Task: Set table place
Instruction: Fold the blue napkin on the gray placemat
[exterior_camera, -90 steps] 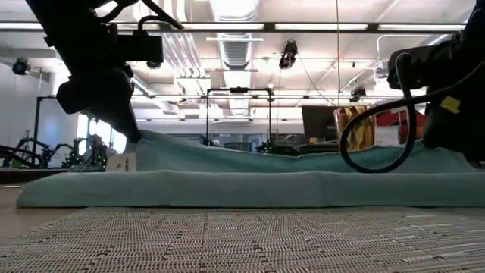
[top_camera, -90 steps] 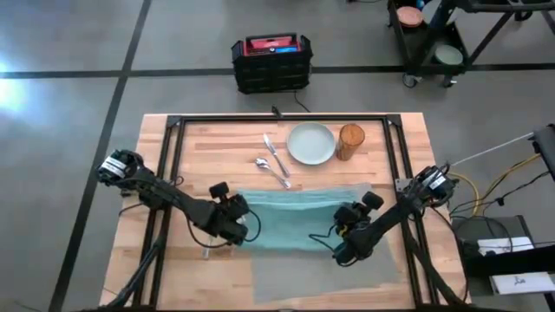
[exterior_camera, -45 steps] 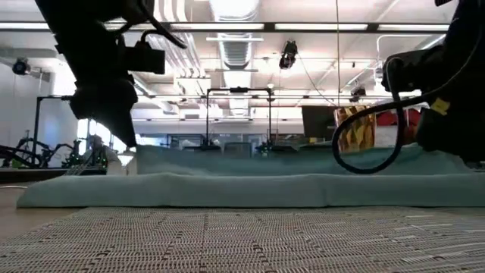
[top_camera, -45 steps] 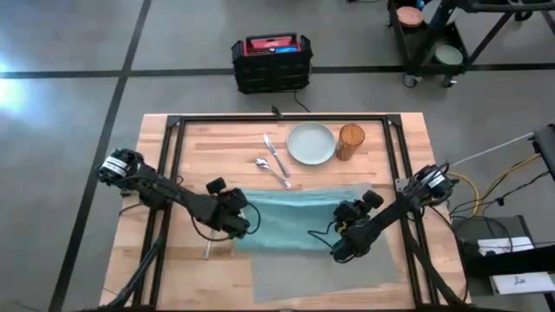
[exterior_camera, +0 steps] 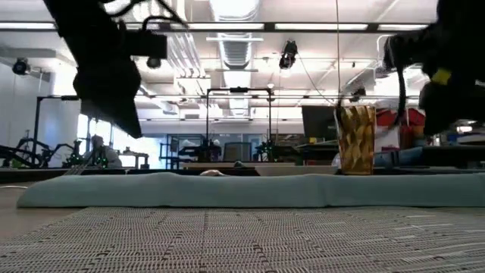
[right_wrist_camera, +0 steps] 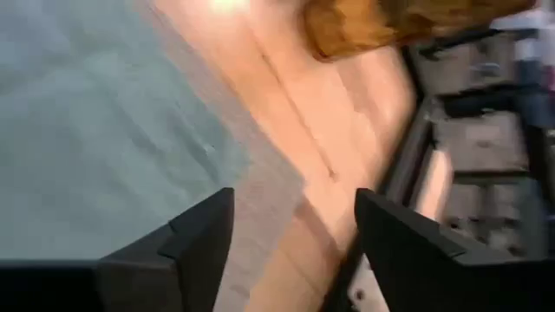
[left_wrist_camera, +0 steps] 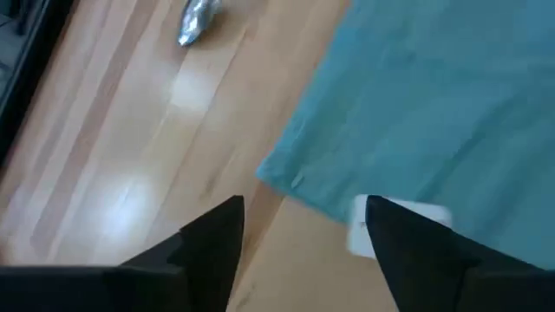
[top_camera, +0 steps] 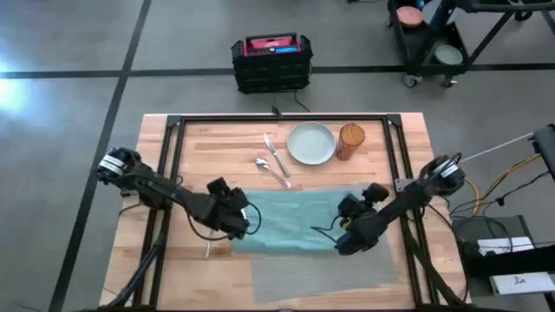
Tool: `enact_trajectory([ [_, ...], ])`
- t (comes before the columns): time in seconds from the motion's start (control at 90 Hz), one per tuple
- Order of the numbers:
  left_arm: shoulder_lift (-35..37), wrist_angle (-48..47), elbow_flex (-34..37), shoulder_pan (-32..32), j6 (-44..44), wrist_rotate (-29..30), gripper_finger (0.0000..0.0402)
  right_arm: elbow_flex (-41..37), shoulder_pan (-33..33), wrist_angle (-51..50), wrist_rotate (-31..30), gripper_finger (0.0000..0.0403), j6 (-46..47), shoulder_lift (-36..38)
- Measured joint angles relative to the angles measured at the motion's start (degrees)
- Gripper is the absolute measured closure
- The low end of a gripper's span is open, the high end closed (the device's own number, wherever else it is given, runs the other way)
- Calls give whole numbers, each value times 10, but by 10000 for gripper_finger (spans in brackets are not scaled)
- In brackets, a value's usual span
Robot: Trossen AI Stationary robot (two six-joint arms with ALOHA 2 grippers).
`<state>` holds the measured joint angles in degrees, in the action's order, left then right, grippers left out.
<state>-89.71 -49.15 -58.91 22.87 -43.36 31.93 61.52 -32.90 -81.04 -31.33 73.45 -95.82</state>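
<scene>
since the teal napkin (top_camera: 290,220) lies flat on the placemat (top_camera: 325,264), long axis spanning left hand (top_camera: 245,218) to right hand (top_camera: 347,243), both open and empty, neither is nearer.

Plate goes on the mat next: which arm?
Right, probably. Its open tool sits at the napkin's right end, on the plate's and glass's side. The left tool, also open, is at the napkin's left end, closer to the cutlery.
</scene>
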Motion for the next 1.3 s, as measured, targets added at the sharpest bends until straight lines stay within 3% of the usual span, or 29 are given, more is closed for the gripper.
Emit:
enact_trajectory([
  [0.178,4,158,23,1,87,-127,187,-46,-11,299,75,164,-204,107],
  [0.344,-2,253,59,-6,125,-147,203,-126,17,502,102,179,-323,151],
  [0.644,-2,263,66,-26,118,-130,231,-192,137,577,79,201,-405,149],
  [0.844,-2,280,66,-36,124,-128,246,-209,186,723,41,202,-509,139],
  [1.122,-2,292,66,-36,123,-119,264,-210,225,762,48,207,-509,77],
  [1.2,-2,292,66,-36,123,-120,270,-209,224,757,71,208,-505,71],
  [1.3,-2,283,65,-36,130,-156,276,-197,219,732,147,208,-505,96],
])
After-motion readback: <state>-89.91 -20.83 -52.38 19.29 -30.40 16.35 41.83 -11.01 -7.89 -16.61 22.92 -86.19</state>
